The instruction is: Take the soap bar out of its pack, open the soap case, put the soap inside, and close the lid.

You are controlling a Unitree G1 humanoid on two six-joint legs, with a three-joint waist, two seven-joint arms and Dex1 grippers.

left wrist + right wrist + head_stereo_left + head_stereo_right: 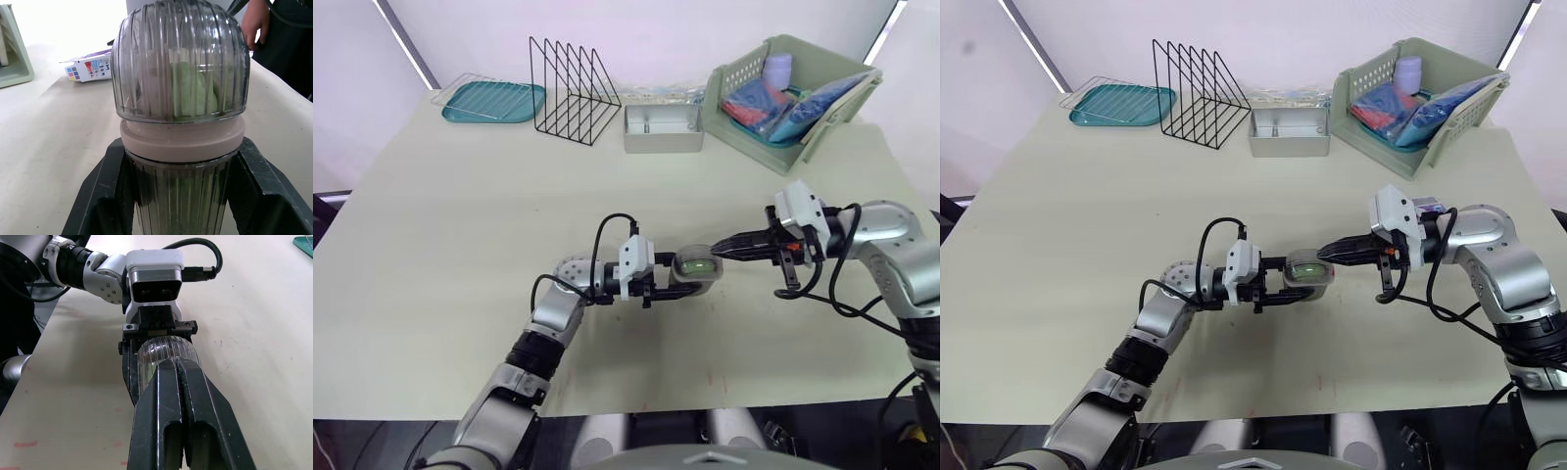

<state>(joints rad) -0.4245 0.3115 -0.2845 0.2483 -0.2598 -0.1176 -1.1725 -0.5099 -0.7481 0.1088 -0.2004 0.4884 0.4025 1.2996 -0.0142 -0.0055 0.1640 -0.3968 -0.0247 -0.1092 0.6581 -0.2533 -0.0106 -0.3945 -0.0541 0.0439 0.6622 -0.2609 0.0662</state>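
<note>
Both tools meet at the soap case [697,266] over the worktop [460,245], the left tool [674,286] clamped on its base, the right tool [724,251] pinched together empty, tip against the lid, green soap [188,88] already inside; closing seems the step in hand, needing a firm seating push.

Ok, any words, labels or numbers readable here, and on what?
No text can be read.
Soap pack: coloured print, too blurred to read.
Soap case: no lettering seen.
Packets in the basket: too small to tell.
</note>
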